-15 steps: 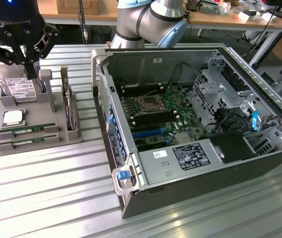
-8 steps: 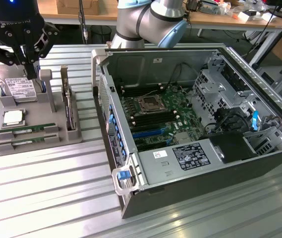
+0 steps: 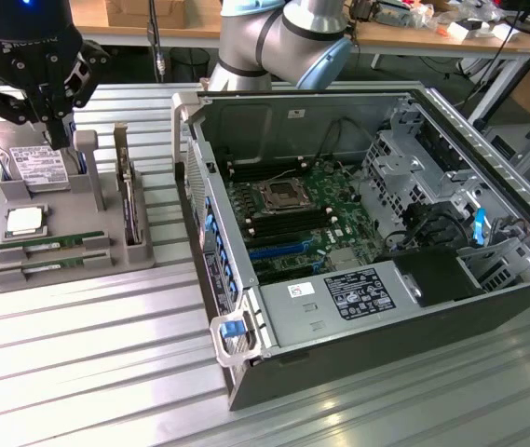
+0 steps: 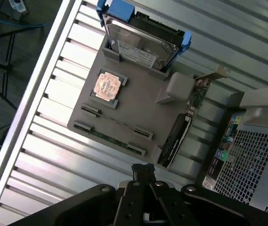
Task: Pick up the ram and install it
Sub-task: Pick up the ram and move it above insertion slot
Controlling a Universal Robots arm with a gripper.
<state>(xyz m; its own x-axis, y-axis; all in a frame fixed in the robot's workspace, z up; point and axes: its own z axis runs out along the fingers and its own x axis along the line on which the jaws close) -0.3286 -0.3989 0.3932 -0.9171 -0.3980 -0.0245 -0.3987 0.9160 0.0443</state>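
While my gripper [image 3: 60,140] hangs shut and empty over the grey holder [image 3: 106,200], the ram [image 3: 46,244] lies slotted there, at 6 o'clock from it in the exterior view. If I descend off-line, I could catch its twin [image 3: 48,264] just beside.

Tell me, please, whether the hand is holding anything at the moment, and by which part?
Nothing is held. The hand is shut and empty, and the ram and its twin both lie in the tray.
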